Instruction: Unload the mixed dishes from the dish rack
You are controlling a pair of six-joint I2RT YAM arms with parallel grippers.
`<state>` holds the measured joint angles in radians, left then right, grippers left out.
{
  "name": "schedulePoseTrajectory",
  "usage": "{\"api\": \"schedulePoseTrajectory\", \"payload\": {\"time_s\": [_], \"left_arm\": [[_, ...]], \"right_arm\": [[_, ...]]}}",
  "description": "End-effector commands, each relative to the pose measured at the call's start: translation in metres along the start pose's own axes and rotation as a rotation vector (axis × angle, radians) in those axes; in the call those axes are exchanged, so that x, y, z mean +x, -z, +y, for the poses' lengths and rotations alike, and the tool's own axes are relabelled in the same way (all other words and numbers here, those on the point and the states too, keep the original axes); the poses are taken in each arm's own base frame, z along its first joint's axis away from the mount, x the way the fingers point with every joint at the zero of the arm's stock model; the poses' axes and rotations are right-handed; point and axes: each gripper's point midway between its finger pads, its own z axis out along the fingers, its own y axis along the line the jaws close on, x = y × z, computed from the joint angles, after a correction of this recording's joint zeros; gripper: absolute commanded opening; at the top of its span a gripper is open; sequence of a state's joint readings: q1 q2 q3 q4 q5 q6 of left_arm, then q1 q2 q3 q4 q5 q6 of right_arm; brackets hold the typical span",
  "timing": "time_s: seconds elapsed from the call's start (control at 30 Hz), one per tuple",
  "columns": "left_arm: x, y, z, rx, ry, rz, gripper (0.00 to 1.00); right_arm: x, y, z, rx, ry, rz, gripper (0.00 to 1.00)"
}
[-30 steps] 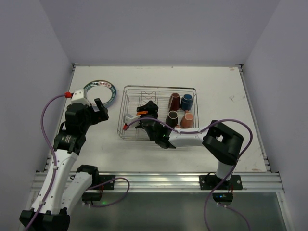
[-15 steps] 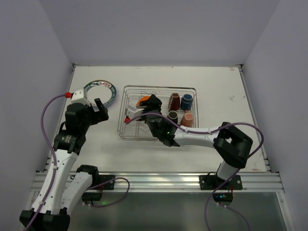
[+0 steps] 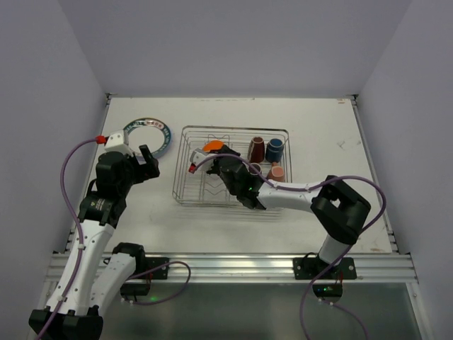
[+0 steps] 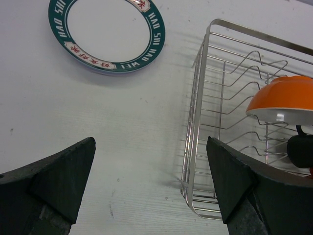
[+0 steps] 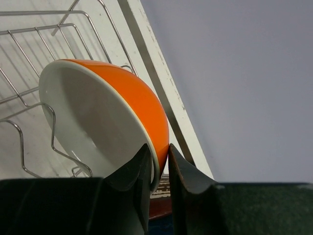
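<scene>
White table, left pincer spread, right pincer pinching orange bowl, unclear overhead

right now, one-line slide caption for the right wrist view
Right gripper pinching the rim of the orange bowl, white inside, with the wire dish rack behind it

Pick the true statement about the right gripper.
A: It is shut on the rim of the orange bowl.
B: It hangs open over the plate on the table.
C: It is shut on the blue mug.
A: in the right wrist view the right gripper pinches the rim of the orange bowl, one finger on the white inside and one on the orange outside.
</scene>
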<state>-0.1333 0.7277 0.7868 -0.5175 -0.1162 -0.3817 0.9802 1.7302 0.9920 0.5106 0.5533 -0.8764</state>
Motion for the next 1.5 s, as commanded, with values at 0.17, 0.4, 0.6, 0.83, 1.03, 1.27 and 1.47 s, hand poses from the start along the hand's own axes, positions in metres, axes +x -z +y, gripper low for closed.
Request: {"api": "schedulePoseTrajectory", "payload": {"time_s": [0.17, 0.4, 0.6, 0.83, 1.03, 1.27, 1.47], "left_arm": [[-0.007, 0.000, -0.004, 0.023, -0.020, -0.039, 1.00], [-0.009, 0.003, -0.004, 0.019, -0.017, -0.051, 1.00], [-0.011, 0.004, -0.003, 0.014, -0.013, -0.060, 1.00], [-0.011, 0.005, -0.002, 0.010, -0.013, -0.063, 1.00], [-0.012, 0.006, -0.002, 0.012, -0.010, -0.067, 1.00], [-0.011, 0.005, -0.005, 0.028, -0.012, -0.063, 1.00], [-0.010, 0.005, -0.037, 0.199, -0.027, -0.029, 1.00]], "right_arm": [[-0.010, 0.000, -0.008, -0.021, -0.130, -0.063, 0.08], [-0.012, 0.001, -0.019, 0.018, -0.158, -0.080, 0.00], [-0.019, 0.004, -0.033, 0.059, -0.221, -0.116, 0.00], [-0.024, 0.010, -0.044, 0.079, -0.270, -0.137, 0.00], [-0.029, 0.016, -0.060, 0.113, -0.329, -0.150, 0.00], [-0.034, 0.021, -0.075, 0.126, -0.402, -0.128, 0.00], [-0.043, 0.038, -0.078, 0.019, -0.591, -0.066, 0.00]]}}
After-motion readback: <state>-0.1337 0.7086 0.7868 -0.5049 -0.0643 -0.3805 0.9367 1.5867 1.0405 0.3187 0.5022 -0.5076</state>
